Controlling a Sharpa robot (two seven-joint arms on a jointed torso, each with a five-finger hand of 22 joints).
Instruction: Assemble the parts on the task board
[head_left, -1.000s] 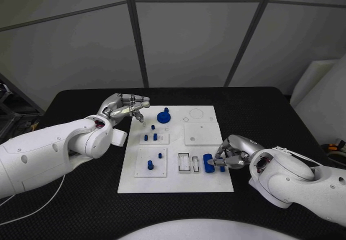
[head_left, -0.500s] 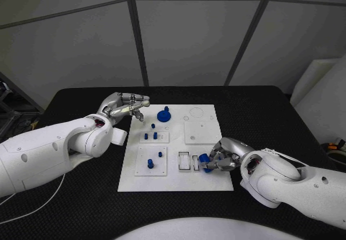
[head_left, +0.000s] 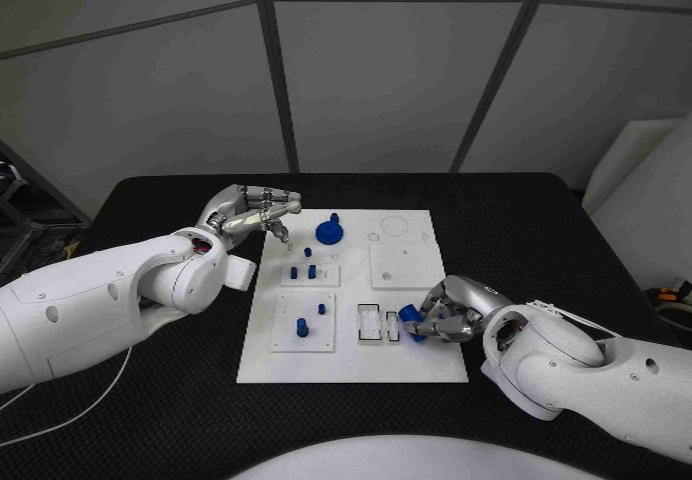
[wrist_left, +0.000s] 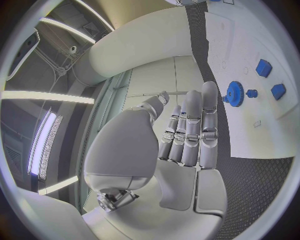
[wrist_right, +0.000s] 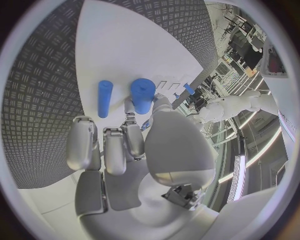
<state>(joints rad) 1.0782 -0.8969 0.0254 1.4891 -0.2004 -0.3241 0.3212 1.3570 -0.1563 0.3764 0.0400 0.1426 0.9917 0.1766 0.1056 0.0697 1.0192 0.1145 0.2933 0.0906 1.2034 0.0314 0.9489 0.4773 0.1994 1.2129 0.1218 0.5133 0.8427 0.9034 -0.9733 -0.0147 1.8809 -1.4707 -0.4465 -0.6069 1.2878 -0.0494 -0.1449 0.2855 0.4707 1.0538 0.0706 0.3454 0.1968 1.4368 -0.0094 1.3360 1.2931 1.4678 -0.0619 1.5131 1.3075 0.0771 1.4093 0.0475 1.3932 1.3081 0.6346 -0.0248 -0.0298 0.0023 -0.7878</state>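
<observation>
Left hand (head_left: 254, 213) hovers off the task board's (head_left: 353, 365) far left corner, fingers loosely curled, holding nothing; you can leave it parked. In its wrist view the fingers (wrist_left: 199, 127) lie close together with the blue gear (wrist_left: 235, 91) just past their tips, no contact.

Moving rightward across the task board: the gear (head_left: 329, 234) with its peg sits near the far edge, two small blue pegs (head_left: 302, 272) stand in the plate below it, and two more blue pegs stand in the lower left plate. Next come the framed slots (head_left: 378, 325), which look unfilled from the head view.

Right hand (head_left: 450, 312) is at the task board's right edge, just beside those slots, with its fingers closed round a thick blue cylinder (head_left: 413, 322). The right wrist view shows that cylinder (wrist_right: 143, 95) pinched at the fingertips and a thinner blue cylinder (wrist_right: 104, 98) lying on the board just beside it, apart from the fingers.

Likely step: seating the thick cylinder in a slot. Do it well by keeping the pinch firm, lining the cylinder's long axis with the slot frame before lowering, and watching you don't nudge the thin one. Can't tell which slot fits; check from the wrist view before you release.
</observation>
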